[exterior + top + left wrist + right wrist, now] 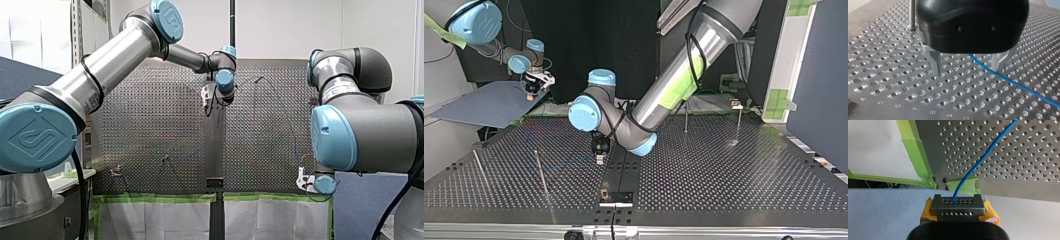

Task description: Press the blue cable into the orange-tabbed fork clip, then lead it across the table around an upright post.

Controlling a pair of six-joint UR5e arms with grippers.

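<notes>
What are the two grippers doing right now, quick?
Left gripper: open, with the blue cable lying between its jaws, not pinched.
Right gripper: shut on the blue cable.

We find the table (pixel 885 75) to be bare metal, satin-bright and drilled throughout. The cable (pixel 1008 80) wears a smooth blue jacket. The left gripper (pixel 968 71) has a glossy black casing over matt grey metal fingers (pixel 934 62). The tape (pixel 913 150) is green, matt and wrinkled. The sheet (pixel 885 215) is matt blue-grey; whether cloth or foam, we cannot say.

The blue cable (pixel 1023 85) runs out of sight behind my left pincer (pixel 968 71).
</notes>
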